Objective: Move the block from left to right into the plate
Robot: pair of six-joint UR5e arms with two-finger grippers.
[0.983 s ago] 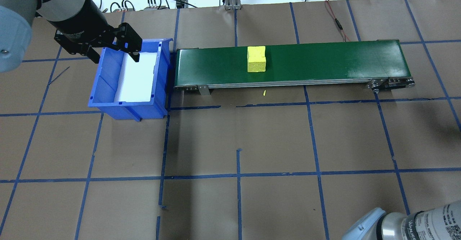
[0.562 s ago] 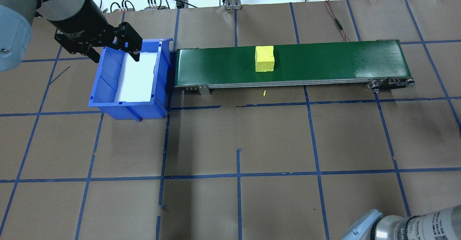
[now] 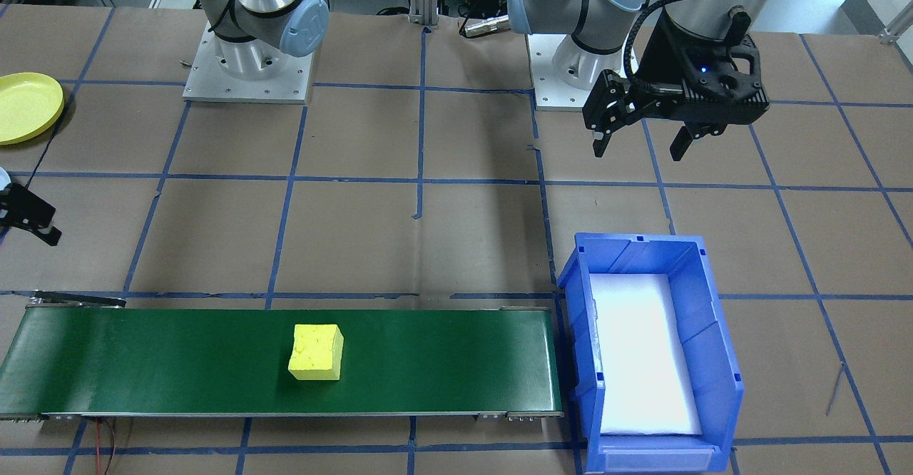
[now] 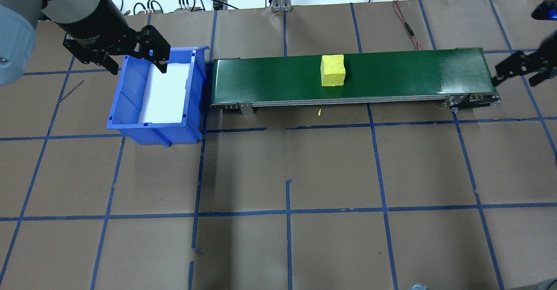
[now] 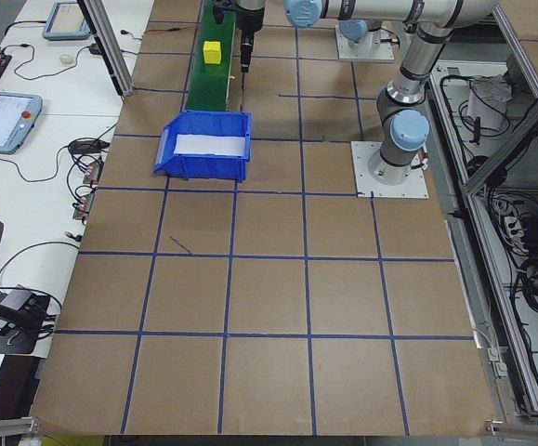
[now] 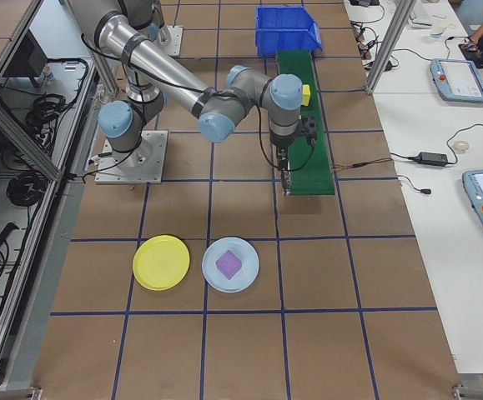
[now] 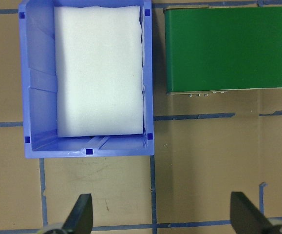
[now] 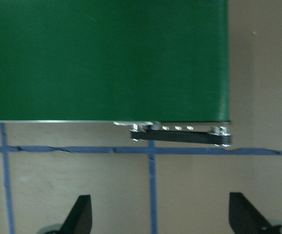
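Yellow foam block (image 4: 333,70) mid green conveyor belt (image 4: 391,74); right gripper (image 4: 520,69) moves in wide open, empty, at belt's right end for pickup.

Left pincer (image 4: 130,61) fingers spread wide, pointing down; right pincer (image 4: 520,72) likewise spread, empty.

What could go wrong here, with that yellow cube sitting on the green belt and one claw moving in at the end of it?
The yellow block lies mid-belt, well short of the open right gripper at the conveyor end; a badly timed grab might miss it, or it could drop off the end. The yellow plate sits well away from the belt, so a loose grip could drop the block during the carry. The other plate beside it already holds a purple block, inviting a mix-up.
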